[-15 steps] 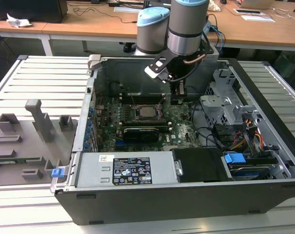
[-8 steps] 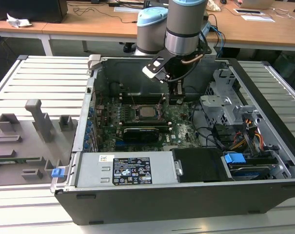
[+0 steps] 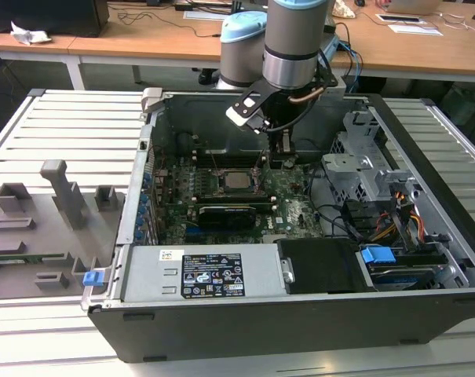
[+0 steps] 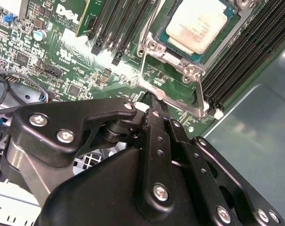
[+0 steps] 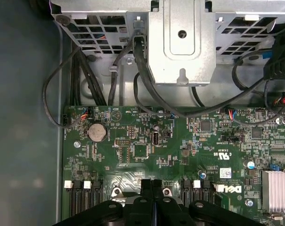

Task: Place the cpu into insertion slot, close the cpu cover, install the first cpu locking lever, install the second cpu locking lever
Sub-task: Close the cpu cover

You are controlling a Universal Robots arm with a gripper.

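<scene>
We are looking at one black two-fingered gripper (image 5: 151,184) hanging inside the open dark grey computer case (image 3: 300,330), its fingers pressed together with nothing visible between them. In the second wrist view its tips are sitting just beside the bend of a thin silvery wire lever (image 4: 141,66); we cannot tell whether they are touching it. One pale silvery-beige square cpu (image 4: 199,23) is lying in the square insertion slot (image 3: 217,182), with one silvery cpu cover (image 4: 173,59) framing it. Two banks of long black memory slots (image 4: 246,61) are flanking the socket. Bare green circuit board (image 5: 133,165) is separating the fingers from the silvery metal drive cage (image 3: 363,173).
</scene>
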